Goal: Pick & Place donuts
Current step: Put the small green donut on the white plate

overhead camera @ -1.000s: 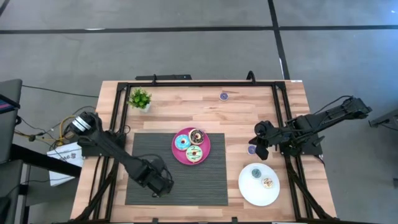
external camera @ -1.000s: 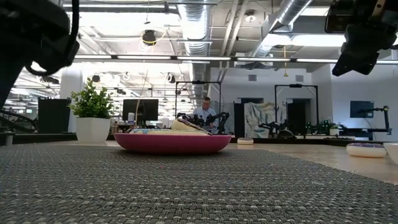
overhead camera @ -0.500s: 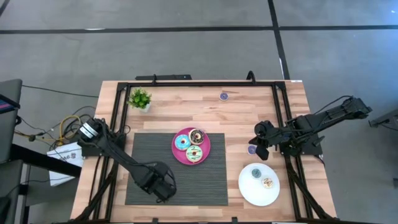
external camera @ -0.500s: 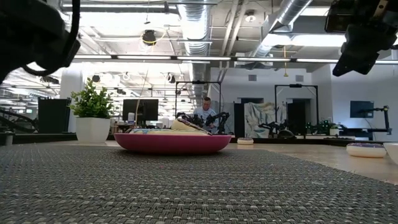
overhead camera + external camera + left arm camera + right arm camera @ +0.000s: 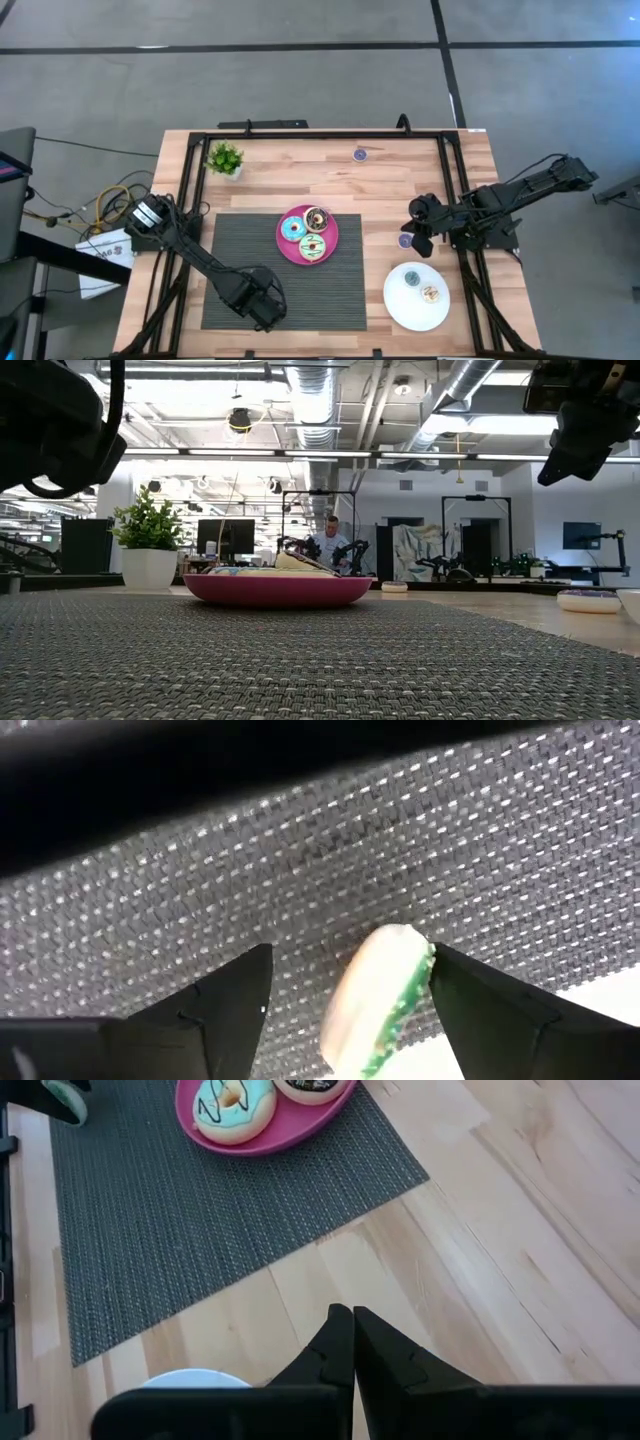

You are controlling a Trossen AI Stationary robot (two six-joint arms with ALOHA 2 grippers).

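Observation:
My left gripper (image 5: 262,302) hangs over the near part of the dark mat (image 5: 285,300), with a green-iced donut (image 5: 378,1005) between its fingers. Its own view shows that donut edge-on. My right gripper (image 5: 420,236) is shut and empty, up over the wood right of the mat, beside a purple donut (image 5: 404,240) that lies flat on the table. Blue (image 5: 292,229), chocolate (image 5: 316,217) and green (image 5: 312,247) donuts lie on the pink plate (image 5: 330,232). Two more donuts lie on the white plate (image 5: 400,310). My left gripper has the green-iced donut standing on edge and tilted between its two fingers. The donut's rim (image 5: 422,958) lies against one fingertip (image 5: 445,970). A gap shows between the donut and the other fingertip (image 5: 255,970). Where else it is held lies below the picture's edge.
A small potted plant (image 5: 225,158) stands at the far left corner. Another purple donut (image 5: 360,154) lies near the far edge. Black frame rails (image 5: 190,200) run along the table's left, right and far sides. A person sits in the room beyond (image 5: 330,538).
My left gripper has gone toward the table's near edge over the mat.

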